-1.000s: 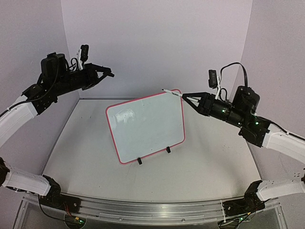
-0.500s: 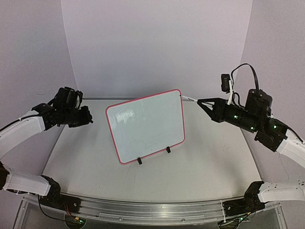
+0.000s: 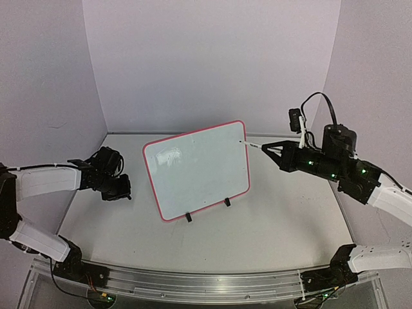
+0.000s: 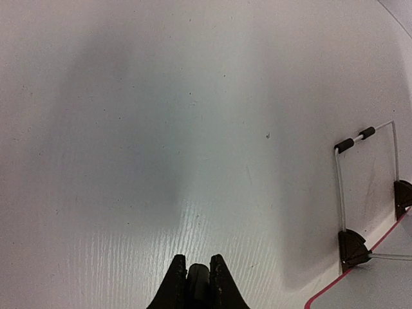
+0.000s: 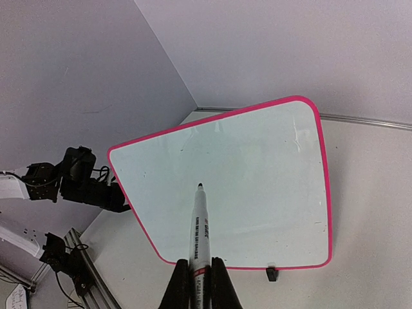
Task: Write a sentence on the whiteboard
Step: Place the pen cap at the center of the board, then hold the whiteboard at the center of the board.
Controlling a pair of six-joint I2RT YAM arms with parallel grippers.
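The whiteboard (image 3: 196, 170) stands in the middle of the table (image 3: 270, 219). Its face is bare white inside a pink-red frame with rounded corners, and it leans back on two black clip feet (image 3: 188, 217). At its three o'clock the right gripper (image 3: 265, 148) pinches a marker (image 3: 252, 145), whose tip is by the board's upper right edge. At nine o'clock the left gripper (image 3: 119, 191) hangs low, its fingers pressed together and empty.

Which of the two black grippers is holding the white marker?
The right gripper, shut on the white black-tipped marker aimed at the pink-framed whiteboard; the left gripper hangs low over the table.
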